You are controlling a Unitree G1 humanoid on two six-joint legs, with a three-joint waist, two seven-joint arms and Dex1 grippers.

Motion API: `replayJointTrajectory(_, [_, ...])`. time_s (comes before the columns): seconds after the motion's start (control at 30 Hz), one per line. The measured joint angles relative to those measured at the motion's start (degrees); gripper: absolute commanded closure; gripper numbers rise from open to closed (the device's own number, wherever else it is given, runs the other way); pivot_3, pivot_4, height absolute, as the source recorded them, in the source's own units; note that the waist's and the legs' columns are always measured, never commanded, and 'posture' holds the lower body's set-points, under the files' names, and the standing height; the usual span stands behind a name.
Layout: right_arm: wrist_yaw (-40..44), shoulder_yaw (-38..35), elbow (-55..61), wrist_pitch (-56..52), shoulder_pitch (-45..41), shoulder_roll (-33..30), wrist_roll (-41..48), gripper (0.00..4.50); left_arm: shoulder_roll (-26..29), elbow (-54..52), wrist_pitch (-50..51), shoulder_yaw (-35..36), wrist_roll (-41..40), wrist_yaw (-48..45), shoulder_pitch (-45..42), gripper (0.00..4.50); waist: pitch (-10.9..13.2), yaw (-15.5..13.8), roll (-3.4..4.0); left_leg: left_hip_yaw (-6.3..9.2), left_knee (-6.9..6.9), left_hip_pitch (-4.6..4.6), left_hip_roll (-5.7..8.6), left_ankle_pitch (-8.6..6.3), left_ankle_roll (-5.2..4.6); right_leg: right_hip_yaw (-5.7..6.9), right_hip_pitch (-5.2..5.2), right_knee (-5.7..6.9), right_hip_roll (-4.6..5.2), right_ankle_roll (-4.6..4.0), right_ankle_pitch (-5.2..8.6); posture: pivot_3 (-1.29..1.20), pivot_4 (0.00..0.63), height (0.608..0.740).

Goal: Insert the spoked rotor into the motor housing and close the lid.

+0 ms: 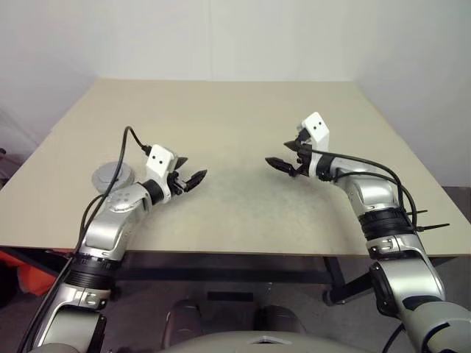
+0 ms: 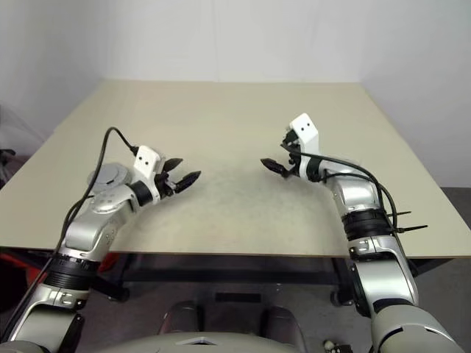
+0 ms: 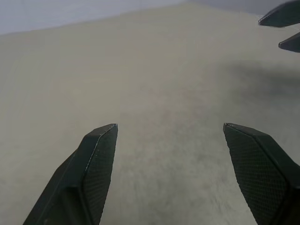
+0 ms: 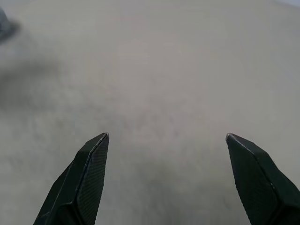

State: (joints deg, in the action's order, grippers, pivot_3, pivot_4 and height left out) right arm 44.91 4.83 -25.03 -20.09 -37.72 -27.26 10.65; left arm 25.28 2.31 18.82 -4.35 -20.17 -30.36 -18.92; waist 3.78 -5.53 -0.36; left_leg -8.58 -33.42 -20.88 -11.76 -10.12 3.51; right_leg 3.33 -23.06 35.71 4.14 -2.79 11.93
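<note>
A round grey metal part (image 1: 110, 175) lies on the table at the left, just behind my left forearm, which hides some of it along with a black cable. Its flat grey top looks like the lid; I cannot tell what is under it. The spoked rotor and the motor housing are hidden or out of view. My left gripper (image 1: 193, 170) is open and empty, pointing toward the table's middle, to the right of the grey part. Facing it, my right gripper (image 1: 281, 154) hovers open and empty. Bare tabletop lies between the fingers of the left (image 3: 169, 125) and the right gripper (image 4: 167, 135).
The beige table (image 1: 235, 110) stretches back to a white wall. Its front edge runs just under both forearms. A gap of bare tabletop separates the two grippers. An orange object (image 1: 29, 276) sits on the floor below the table's left corner.
</note>
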Motion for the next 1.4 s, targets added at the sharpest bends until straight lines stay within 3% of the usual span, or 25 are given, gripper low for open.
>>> replayJointTrajectory(0.33, [-0.04, -0.06, -1.31, 2.27, 0.95, 1.08, -1.16, 0.00, -4.83, 3.61, -2.69, -0.89, 5.09, -0.62, -1.59, 0.72, 0.00, -0.11, 0.01, 0.01, -0.20, 0.03, -0.03, -0.12, -0.39, 0.02, -0.01, 0.01, 0.02, -0.07, -0.04, 0.00, 0.000, 0.740])
replayJointTrajectory(1.23, [-1.60, -3.25, 0.57, 1.96, 2.83, 2.23, -0.54, 0.00, -8.52, 3.85, -2.86, 0.18, 6.97, -0.87, -5.33, 0.72, 0.00, -0.12, 0.05, 0.01, -0.56, -0.04, -0.04, -0.26, -0.63, 0.02, 0.01, 0.06, 0.05, -0.06, -0.05, 0.00, 0.000, 0.740])
replayJointTrajectory(1.4, [-5.16, -4.91, 0.37, 2.31, 2.53, 3.15, -0.54, 0.00, -9.00, 5.78, -3.45, 0.14, 7.84, -0.92, -6.24, 0.72, 0.00, -0.11, 0.05, 0.01, -0.57, -0.04, -0.03, -0.26, -0.63, 0.02, 0.01, 0.07, 0.05, -0.05, -0.05, 0.00, 0.000, 0.740])
